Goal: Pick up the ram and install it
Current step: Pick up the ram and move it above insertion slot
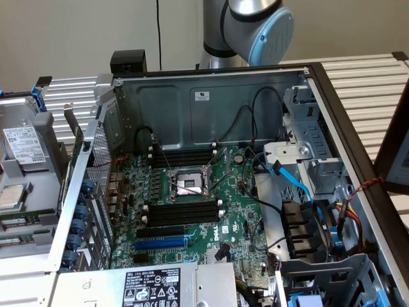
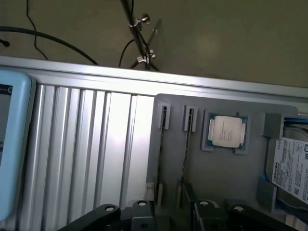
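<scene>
robot gripper (image 2: 171, 219) hangs over a grey parts tray (image 2: 231, 183) beside the open computer case (image 1: 211, 96); how wide it stands cannot be told. the green ram (image 1: 25, 219) sits in that tray near a processor (image 2: 227, 131).

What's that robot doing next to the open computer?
The robot's claw is open and holds nothing. It hovers over a gray tray beside the computer. The ram sticks lie in that tray. The black slots inside the computer are empty, so no ram is in yet.
</scene>
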`<state>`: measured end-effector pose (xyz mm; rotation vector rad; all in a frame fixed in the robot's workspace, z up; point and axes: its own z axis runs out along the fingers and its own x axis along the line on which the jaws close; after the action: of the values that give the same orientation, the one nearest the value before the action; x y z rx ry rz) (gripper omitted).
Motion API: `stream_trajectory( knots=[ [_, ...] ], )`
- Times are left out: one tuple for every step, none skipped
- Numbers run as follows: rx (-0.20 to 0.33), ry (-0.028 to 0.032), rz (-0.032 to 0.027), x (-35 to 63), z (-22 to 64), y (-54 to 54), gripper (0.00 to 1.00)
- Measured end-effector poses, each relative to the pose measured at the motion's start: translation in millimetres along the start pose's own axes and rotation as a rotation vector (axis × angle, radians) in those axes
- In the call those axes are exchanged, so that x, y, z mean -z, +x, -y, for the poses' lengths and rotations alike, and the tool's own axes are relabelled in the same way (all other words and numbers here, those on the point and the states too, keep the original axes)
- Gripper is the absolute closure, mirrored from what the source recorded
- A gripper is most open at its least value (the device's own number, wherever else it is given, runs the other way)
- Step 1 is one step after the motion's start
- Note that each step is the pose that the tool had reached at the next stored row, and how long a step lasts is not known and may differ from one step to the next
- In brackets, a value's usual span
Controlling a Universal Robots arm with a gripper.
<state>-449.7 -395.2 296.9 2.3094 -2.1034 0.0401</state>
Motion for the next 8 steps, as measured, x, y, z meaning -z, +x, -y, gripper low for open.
stream_trajectory(
  knots=[
    [-0.004,-0.0001,-0.0001,-1.9,0.1,0.1,0.64],
    [-0.01,-0.0003,-0.0002,-3.8,0.1,0.1,0.64],
    [-0.019,-0.0005,-0.0002,-5.6,0.2,0.1,0.64],
    [-0.03,-0.0009,-0.0002,-7.4,0.2,0.0,0.64],
    [-0.041,-0.0012,-0.0002,-9.0,0.3,0.0,0.64],
    [-0.052,-0.0015,-0.0003,-10.6,0.4,0.0,0.64],
    [-0.06,-0.0018,-0.0005,-12.1,0.8,0.0,0.64],
    [-0.065,-0.002,-0.0006,-14.0,2.1,0.1,0.64]
  ],
)
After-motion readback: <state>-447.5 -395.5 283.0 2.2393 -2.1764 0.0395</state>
